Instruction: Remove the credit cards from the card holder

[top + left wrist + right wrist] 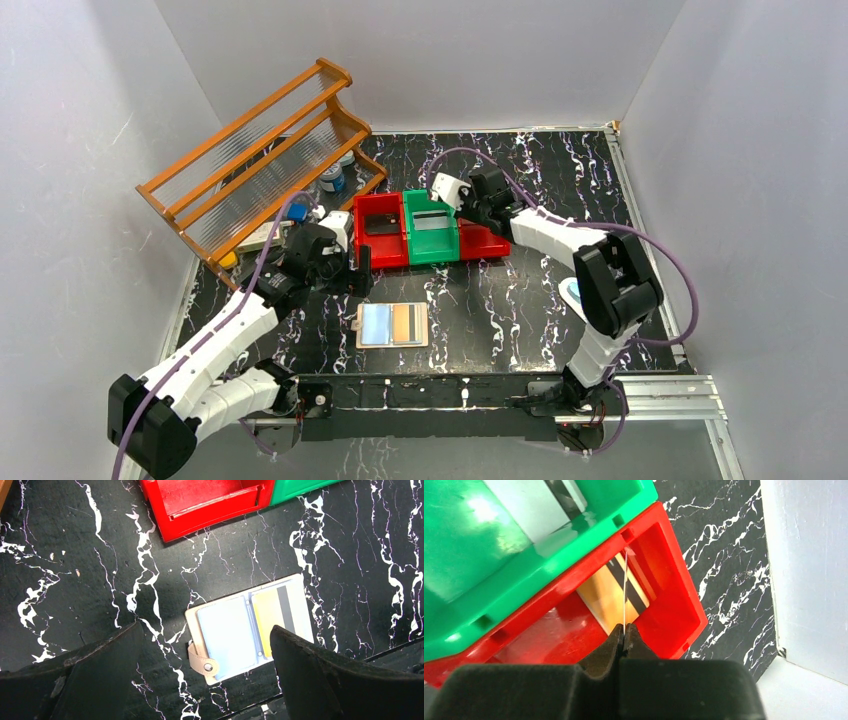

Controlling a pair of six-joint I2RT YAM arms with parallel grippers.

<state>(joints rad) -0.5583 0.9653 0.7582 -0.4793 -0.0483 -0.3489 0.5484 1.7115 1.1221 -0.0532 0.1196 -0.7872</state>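
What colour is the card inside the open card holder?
The card is yellow with a dark grey stripe; the left wrist view shows it best.

- Surface (500, 320): black, white marble veining.
- Card holder (392, 325): tan cover, pale blue sleeves.
- Credit card (272, 615) in sleeve: yellow-gold, dark stripe.
- Red bin (385, 255): plain red.
- Green bin (432, 255): plain green.
- Rack (255, 160): orange-brown wood.

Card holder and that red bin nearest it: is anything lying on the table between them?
No. The left wrist view shows only bare black marbled table between the card holder and the red bin.
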